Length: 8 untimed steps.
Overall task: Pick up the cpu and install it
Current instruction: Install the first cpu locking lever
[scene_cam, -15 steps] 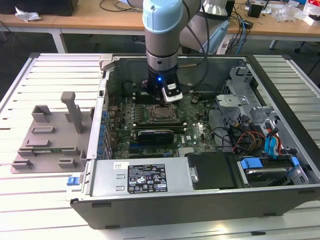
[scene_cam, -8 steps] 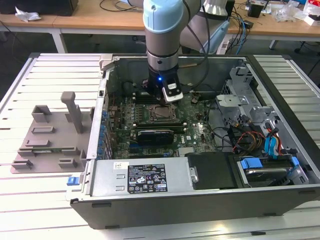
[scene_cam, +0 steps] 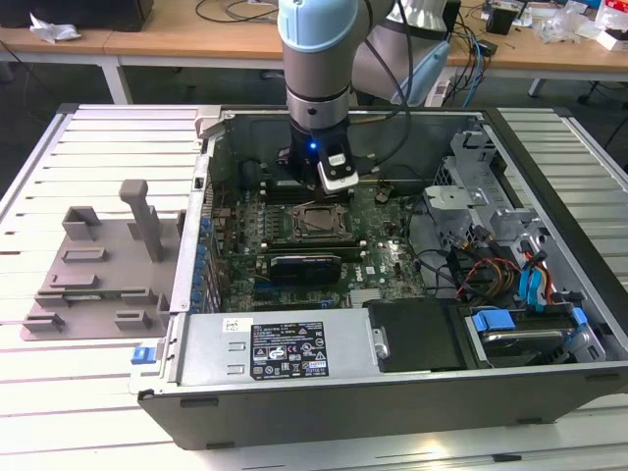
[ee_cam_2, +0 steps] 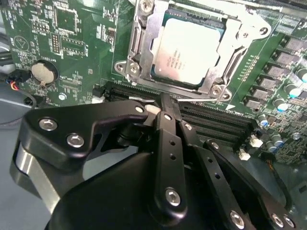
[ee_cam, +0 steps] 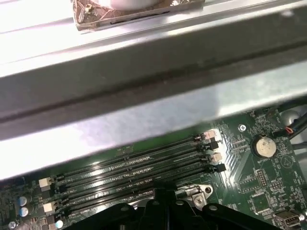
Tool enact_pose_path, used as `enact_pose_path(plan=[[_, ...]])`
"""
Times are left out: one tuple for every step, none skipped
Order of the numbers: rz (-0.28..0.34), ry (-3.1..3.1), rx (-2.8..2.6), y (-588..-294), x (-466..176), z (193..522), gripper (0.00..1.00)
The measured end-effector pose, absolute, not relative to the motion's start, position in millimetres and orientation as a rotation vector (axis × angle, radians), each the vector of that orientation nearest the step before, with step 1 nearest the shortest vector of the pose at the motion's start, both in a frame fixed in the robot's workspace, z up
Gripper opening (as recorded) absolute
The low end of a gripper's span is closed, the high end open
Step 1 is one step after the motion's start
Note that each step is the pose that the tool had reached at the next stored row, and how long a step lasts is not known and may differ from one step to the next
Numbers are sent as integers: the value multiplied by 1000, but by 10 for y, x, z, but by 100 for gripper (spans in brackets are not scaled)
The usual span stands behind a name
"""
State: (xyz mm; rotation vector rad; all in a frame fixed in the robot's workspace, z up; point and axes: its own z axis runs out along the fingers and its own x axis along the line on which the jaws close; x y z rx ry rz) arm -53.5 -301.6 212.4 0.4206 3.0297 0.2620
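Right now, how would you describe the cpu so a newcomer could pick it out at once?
Start at the open computer case and the green motherboard inside it. Near the board's middle sits a metal socket frame, close to the tool in the second wrist view. The cpu is the flat silvery square lying inside that frame, unlike the long black memory slots beside it.

The cpu point(ee_cam_2: 189, 48) sits in the socket point(ee_cam_2: 139, 57) on the motherboard point(ee_cam_2: 72, 52), with memory slots point(ee_cam_2: 216, 122) just beside.

The exterior view looks down from the near side into the case point(scene_cam: 392, 402); both wrist views peer closely past the gripper point(ee_cam_2: 164, 100) point(ee_cam: 160, 192), sharing the memory slots point(ee_cam_2: 211, 117) point(ee_cam: 134, 167).
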Motion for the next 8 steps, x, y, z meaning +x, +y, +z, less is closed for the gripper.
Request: enact_pose_path(plan=[[262,3028,420,-3008,-542,2124,11],[262,3027,420,-2999,-553,2124,11],[262,3025,419,-2990,-571,2124,11],[261,3022,419,-2989,-576,2120,11],[256,3019,417,-2989,-576,2112,11],[249,3016,416,-2989,-577,2104,11],[245,3010,415,-2989,-577,2089,11],[244,3006,413,-2989,-577,2077,11]])
